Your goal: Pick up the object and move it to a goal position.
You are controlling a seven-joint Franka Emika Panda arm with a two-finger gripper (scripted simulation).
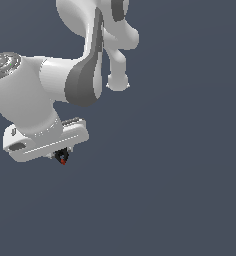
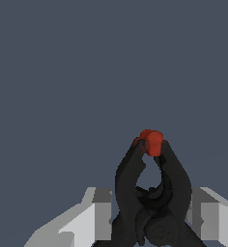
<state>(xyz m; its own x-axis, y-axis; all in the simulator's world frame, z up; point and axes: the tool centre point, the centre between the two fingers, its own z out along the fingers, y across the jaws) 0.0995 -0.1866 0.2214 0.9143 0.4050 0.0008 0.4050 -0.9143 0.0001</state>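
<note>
Where the white two-fingered gripper (image 2: 149, 217) ends, the small black pronged object with a red tip (image 2: 152, 188) sits pinched between its fingers.
From the gripper's left finger (image 2: 89, 219) across to the right, the object's long axis runs straight out from the palm, red tip leading; no goal marker shows.

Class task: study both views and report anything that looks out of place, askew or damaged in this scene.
Nothing stands out. The black object sits between the gripper fingers, its red tip pointing away from the hand. It looks whole, and no surface or other item is in view.
</note>
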